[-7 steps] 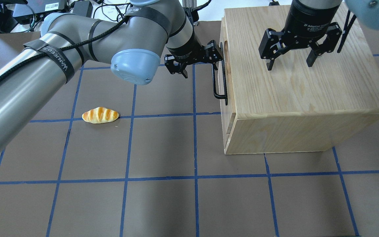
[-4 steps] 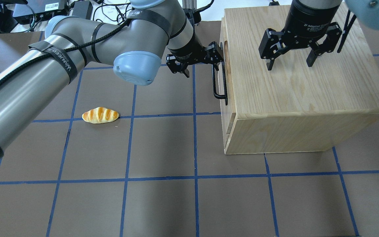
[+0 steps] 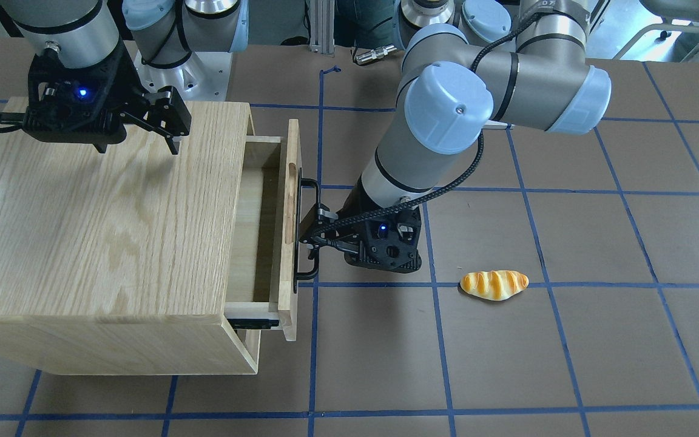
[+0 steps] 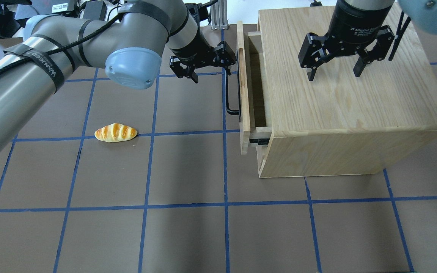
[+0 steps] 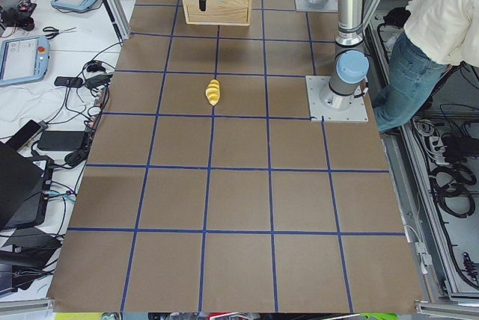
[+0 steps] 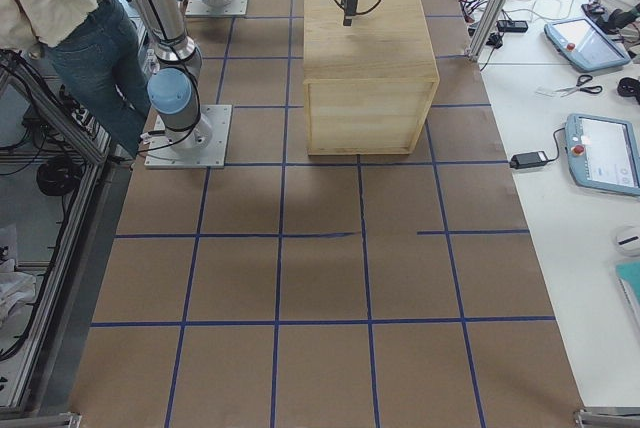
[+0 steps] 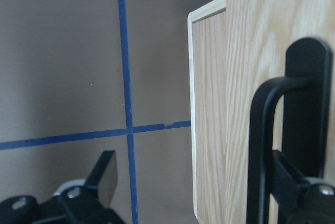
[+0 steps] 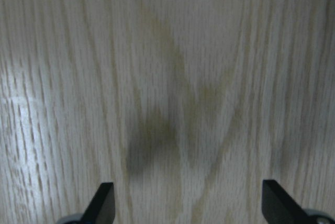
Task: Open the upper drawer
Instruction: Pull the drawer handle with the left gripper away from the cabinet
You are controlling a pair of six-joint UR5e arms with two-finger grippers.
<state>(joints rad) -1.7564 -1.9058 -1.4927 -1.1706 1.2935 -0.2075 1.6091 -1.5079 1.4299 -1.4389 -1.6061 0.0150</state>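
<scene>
Now we log drawer [image 4: 244, 94] partly out; left gripper [image 4: 211, 72] wide, one finger behind handle [image 4: 227, 94]; right gripper [image 4: 334, 75] wide.

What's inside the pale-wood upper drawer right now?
The exposed strip of the pale-wood upper drawer shows only bare wood floor. The rest lies hidden under the oak-grain cabinet top, so contents there are unknown.

Pale-wood upper drawer [image 4: 244, 94], black bar handle [image 4: 227, 94] on its front, partly open, level.
</scene>
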